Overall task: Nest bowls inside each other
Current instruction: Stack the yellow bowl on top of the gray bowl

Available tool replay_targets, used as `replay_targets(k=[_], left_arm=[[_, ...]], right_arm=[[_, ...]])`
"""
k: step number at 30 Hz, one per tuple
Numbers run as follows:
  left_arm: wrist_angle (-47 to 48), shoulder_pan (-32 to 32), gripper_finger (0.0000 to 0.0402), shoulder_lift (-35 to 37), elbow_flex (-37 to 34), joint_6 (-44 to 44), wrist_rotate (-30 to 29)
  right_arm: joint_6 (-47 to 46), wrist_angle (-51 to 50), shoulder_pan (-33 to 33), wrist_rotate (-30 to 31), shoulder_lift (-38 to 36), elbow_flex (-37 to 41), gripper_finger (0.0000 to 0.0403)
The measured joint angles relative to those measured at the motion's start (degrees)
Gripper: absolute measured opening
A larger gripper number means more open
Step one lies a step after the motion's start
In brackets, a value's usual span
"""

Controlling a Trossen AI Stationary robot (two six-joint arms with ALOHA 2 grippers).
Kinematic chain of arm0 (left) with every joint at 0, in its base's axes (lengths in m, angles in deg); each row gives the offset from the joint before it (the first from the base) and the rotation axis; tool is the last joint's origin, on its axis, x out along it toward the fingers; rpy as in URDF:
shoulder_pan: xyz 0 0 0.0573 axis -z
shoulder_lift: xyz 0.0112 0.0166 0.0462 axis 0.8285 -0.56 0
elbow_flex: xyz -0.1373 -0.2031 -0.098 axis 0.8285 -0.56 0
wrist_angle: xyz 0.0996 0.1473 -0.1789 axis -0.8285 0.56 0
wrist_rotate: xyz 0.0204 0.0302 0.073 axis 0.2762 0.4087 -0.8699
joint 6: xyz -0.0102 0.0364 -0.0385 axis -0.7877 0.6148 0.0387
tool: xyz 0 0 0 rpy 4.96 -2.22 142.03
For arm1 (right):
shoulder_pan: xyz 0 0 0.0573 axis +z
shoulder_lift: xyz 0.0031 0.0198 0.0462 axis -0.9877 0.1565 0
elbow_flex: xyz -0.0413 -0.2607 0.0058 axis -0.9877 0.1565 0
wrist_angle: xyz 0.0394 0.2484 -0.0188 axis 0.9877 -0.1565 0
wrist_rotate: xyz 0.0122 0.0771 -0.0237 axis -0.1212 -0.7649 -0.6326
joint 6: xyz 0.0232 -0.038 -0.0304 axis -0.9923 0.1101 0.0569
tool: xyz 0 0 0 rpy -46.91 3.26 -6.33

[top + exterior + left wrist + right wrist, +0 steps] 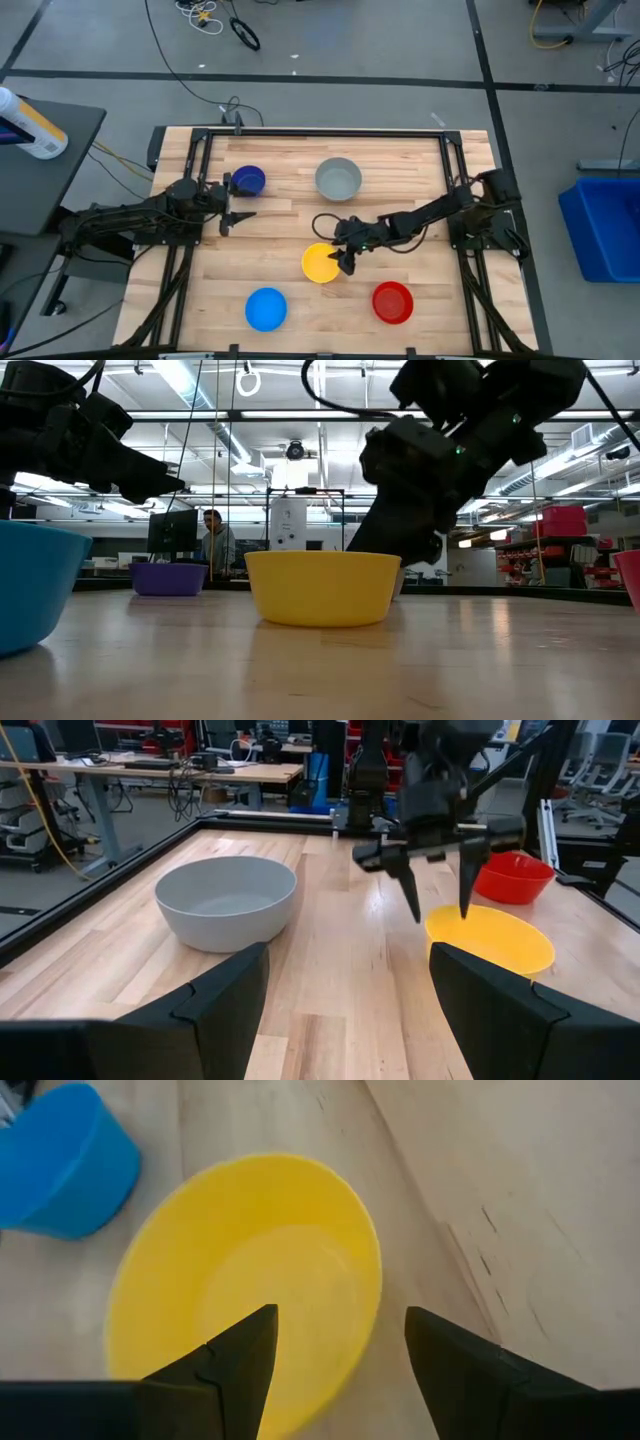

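Taking the overhead view as a clock face with the table's centre at the hub, nearest the front edge sit the light blue bowl (266, 308) at about seven o'clock and the red bowl (392, 302) at about five, well apart from each other. Just inward of them, close to six o'clock, stands the yellow bowl (321, 263), upright and empty. The right gripper (346, 262) hangs over its rim on the three o'clock side, fingers spread wide and holding nothing; its wrist camera shows one finger above the bowl's hollow and the other outside the wall, so the rim lies between them. Farther back, the grey bowl (338, 178) rests at about twelve o'clock and the dark blue bowl (248, 180) at about ten. The left gripper (238, 206) waits beside the dark blue bowl, also wide open and empty.

No bowl is nested yet. The likely next step is a pinch on the yellow rim, and that is where trouble could come. The bowl looks light and smooth, so a descent that lands a fingertip on the rim rather than astride it could tip it or push it toward the light blue bowl. A shallow pinch on the sloping wall may also slip as the bowl lifts.
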Motion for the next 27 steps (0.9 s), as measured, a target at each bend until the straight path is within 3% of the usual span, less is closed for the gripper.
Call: replay_targets(k=[6, 19, 27], left_arm=[[0.01, 0.01, 0.0286, -0.01, -0.01, 0.00, 0.01], [0.04, 0.02, 0.0286, 0.00, -0.01, 0.00, 0.04], [0.07, 0.01, 0.0286, 0.00, 0.00, 0.00, 0.03]], right_arm=[[-0.68, 2.44, 0.00, -0.18, 1.09, 0.00, 0.0222], [-1.53, 2.02, 0.22, 0.83, 1.07, 0.00, 0.0117], [-1.67, 2.09, 0.19, 1.96, 2.46, 0.00, 0.0096]])
